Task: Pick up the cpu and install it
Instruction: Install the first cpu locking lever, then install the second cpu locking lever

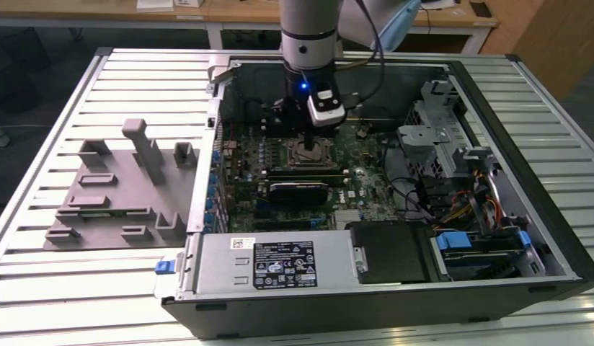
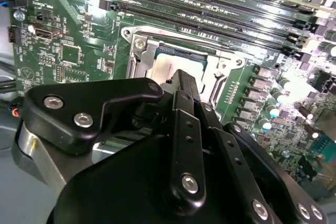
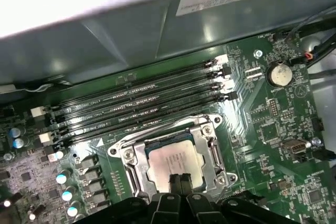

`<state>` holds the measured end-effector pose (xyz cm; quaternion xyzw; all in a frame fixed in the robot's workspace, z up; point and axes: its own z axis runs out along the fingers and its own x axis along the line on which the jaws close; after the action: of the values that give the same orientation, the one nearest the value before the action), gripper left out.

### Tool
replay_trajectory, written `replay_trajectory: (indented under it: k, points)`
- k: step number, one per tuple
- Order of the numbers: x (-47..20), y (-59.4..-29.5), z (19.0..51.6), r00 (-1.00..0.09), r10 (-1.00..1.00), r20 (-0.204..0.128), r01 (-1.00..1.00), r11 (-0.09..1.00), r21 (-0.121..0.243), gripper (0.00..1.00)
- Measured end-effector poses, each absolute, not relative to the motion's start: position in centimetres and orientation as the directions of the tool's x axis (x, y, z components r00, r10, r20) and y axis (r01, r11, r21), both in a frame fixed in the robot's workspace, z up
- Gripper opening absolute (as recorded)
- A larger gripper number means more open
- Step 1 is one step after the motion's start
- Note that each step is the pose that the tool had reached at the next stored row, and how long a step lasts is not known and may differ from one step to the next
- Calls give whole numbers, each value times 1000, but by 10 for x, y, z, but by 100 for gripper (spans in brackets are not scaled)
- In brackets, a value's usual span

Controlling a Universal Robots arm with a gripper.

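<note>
The cpu [image 3: 170, 160], a flat silver square, lies in the motherboard socket, inside the socket's open metal frame [image 3: 208, 145]. My gripper [image 3: 179, 178] hangs straight above it inside the computer case [image 1: 470, 86]. Its two black fingertips are pressed together with nothing between them, and they sit at the cpu's near edge. I cannot tell if the tips touch the chip. The second wrist view shows the gripper [image 2: 182, 78] from behind, covering part of the cpu [image 2: 164, 70]. In the exterior view the gripper [image 1: 311, 141] stands over the socket [image 1: 311, 154].
Several long memory slots [image 3: 136, 103] run beside the socket. A black block [image 1: 297, 192] lies just in front of it, a power supply [image 1: 268, 263] nearer the exterior camera. A grey tray [image 1: 114, 194] with upright holders stands at the exterior view's left. Cables and drive cages [image 1: 441, 144] fill the case's right side.
</note>
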<state>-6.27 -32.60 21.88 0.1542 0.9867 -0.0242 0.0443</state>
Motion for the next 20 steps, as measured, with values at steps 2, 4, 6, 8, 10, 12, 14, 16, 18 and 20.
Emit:
replay_trajectory:
  k: [2,4,6,8,10,12,14,16,18,20]
  points:
    - [-63,-326,223,-949,302,-95,306,951,-34,11]
    - [-63,-326,226,-948,302,-96,306,951,-34,11]
    - [-63,-326,228,-948,302,-96,306,951,-34,11]
    - [-63,-326,228,-948,302,-96,306,951,-34,11]
    - [-63,-326,228,-948,302,-96,307,951,-34,11]
    - [-63,-326,229,-948,302,-96,306,951,-34,11]
    - [-63,-327,229,-948,302,-96,306,951,-34,11]
    - [-63,-328,229,-948,302,-96,306,951,-34,11]
    - [-63,-330,228,-948,302,-96,306,951,-34,11]
    - [-63,-331,228,-948,302,-96,306,951,-34,11]
